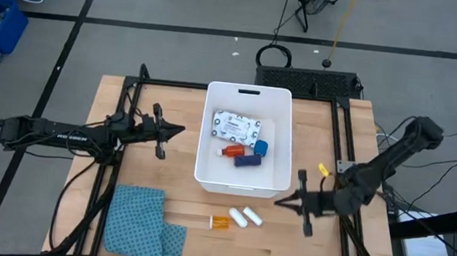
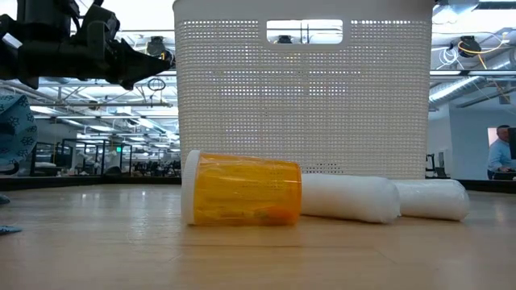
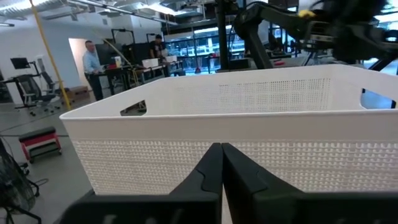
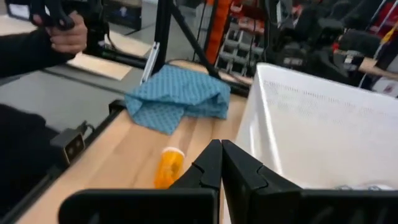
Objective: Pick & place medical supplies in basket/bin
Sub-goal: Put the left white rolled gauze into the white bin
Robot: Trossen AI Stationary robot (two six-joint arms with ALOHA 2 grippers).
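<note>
The white tub (image 1: 240, 180) stands mid-table and holds the printed flat packet (image 1: 235, 127), the blue tape roll (image 1: 260, 148), the orange-red bottle (image 1: 231, 151) and the dark blue strip (image 1: 247, 161). On the table in front of the tub's near wall lie the orange pill bottle (image 1: 218, 222) (image 2: 242, 189) and two white cylinders (image 1: 246, 218) (image 2: 383, 199), all on their sides. My left gripper (image 1: 180, 129) (image 3: 221, 149) hovers left of the tub, shut and empty. My right gripper (image 1: 278, 202) (image 4: 221, 146) hovers off the tub's near right corner, shut and empty.
A blue patterned cloth (image 1: 145, 225) lies crumpled at the table's near left corner. Black frame rails (image 1: 127, 93) run along the table's edges. A person's hand (image 4: 62, 31) shows beyond the table in the right wrist view. Bare wood lies between the cloth and the tub.
</note>
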